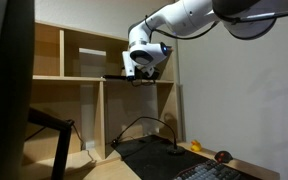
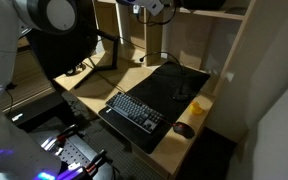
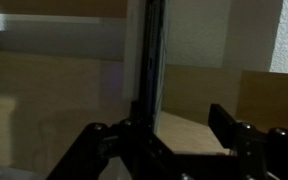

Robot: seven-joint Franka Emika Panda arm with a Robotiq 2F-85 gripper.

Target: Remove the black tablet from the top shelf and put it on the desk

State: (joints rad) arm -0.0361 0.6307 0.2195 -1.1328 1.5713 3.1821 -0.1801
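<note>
The thin black rectangular tablet (image 1: pixel 117 77) lies flat on the floor of the pale wooden top shelf (image 1: pixel 84 55), an edge-on sliver with its long axis 9 to 3 o'clock; the Robotiq gripper (image 1: pixel 139 72) sits at its 3 o'clock end; in the wrist view the slab runs 12 to 6 o'clock between parted, unclamped jaws, nearer the 9 o'clock finger; only an exterior view shows the wide pale wooden desk (image 2: pixel 89 92).

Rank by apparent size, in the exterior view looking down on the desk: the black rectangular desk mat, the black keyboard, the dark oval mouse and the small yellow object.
1. black rectangular desk mat
2. black keyboard
3. dark oval mouse
4. small yellow object, though the mouse lies slightly nearer the camera, so this last pair is less certain.
</note>
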